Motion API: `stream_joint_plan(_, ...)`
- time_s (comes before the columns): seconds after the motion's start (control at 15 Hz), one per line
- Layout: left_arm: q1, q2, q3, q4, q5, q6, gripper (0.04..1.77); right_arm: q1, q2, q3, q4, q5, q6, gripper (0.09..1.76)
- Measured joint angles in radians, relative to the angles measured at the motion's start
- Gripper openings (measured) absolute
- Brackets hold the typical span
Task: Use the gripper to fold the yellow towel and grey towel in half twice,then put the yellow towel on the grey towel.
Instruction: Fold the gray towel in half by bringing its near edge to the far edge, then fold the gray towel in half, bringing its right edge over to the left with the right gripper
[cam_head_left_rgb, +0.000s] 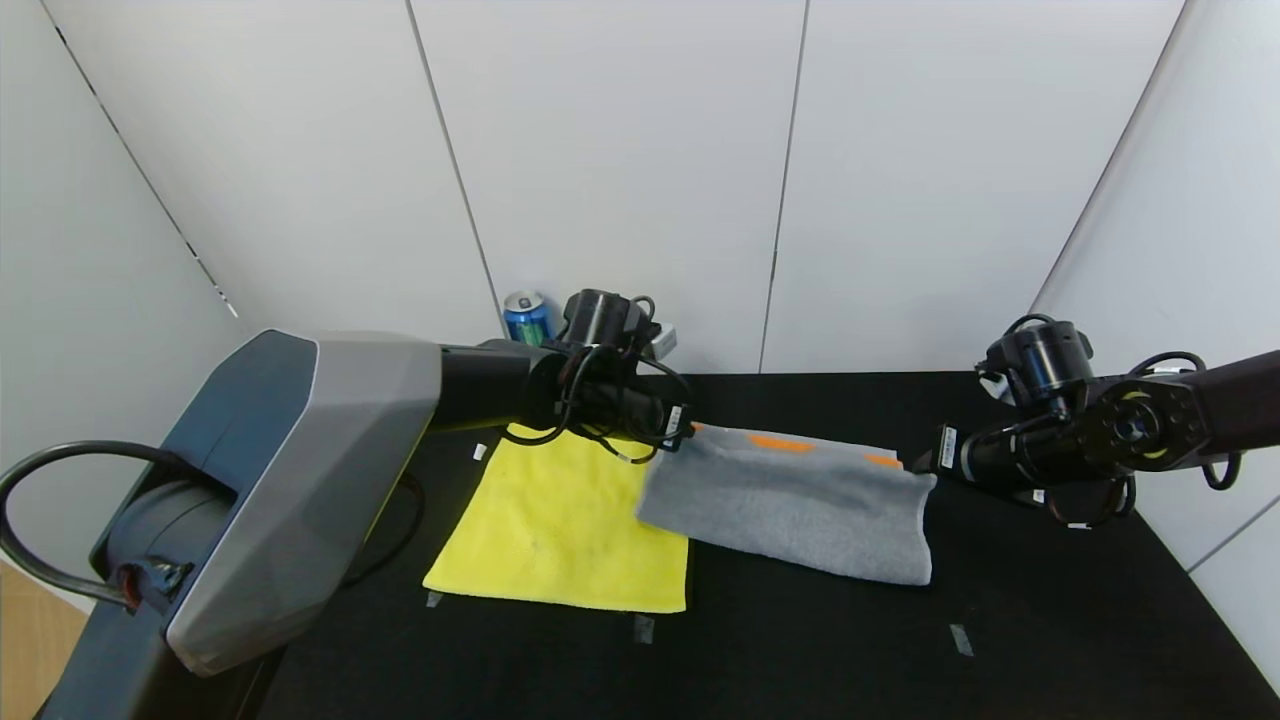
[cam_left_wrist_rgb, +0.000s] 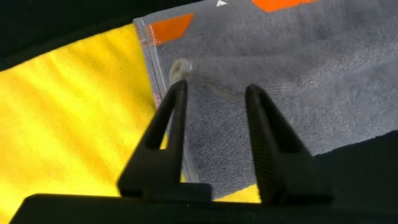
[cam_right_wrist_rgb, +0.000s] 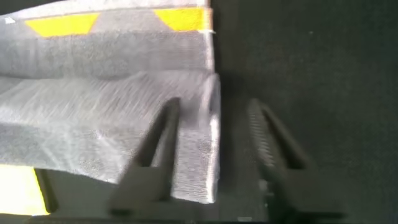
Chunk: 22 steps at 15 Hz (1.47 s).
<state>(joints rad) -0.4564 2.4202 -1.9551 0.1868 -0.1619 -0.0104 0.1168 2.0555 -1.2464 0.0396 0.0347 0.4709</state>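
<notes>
Grey towel (cam_head_left_rgb: 790, 500) folded between both pincers: left pincer (cam_left_wrist_rgb: 214, 134) apart over its corner, right pincer (cam_right_wrist_rgb: 211, 143) apart (straddling edge).

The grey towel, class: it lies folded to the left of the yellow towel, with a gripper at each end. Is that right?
Not quite. The head view shows the grey towel lying to the right of the yellow towel. The rest holds: it is folded, with the left gripper and right gripper at its ends.

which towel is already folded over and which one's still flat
The grey towel, the one with orange patches, is folded over into a long strip. The yellow towel lies flat and unfolded beside it.
</notes>
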Motion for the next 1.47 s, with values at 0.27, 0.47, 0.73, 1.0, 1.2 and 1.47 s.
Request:
stream_joint_plan(0.27, 0.006, -0.010, 0.000, 0.000, 0.002, 0.001, 1.14, 0.001, 0.000, -0.011, 0.001, -0.021, 0.000, 1.24)
stream_joint_plan(0.47, 0.019, -0.027, 0.000, 0.003, 0.003, -0.005, 1.32, 0.000, -0.013, -0.013, 0.009, -0.027, 0.000, 1.39)
stream_joint_plan(0.73, 0.037, -0.084, 0.030, 0.006, 0.000, -0.009, 1.48, 0.003, -0.050, 0.011, 0.013, -0.027, 0.004, 1.51)
stream_joint_plan(1.0, 0.047, -0.184, 0.168, 0.009, -0.014, -0.013, 1.57, 0.007, -0.046, 0.036, 0.011, -0.026, 0.033, 1.59)
stream_joint_plan(1.2, 0.060, -0.253, 0.241, 0.003, -0.022, -0.052, 1.62, 0.034, -0.014, 0.038, 0.010, -0.026, 0.063, 1.63)
stream_joint_plan(1.47, 0.064, -0.281, 0.258, 0.002, -0.021, -0.055, 1.66, 0.065, 0.047, 0.023, 0.010, -0.026, 0.066, 1.66)
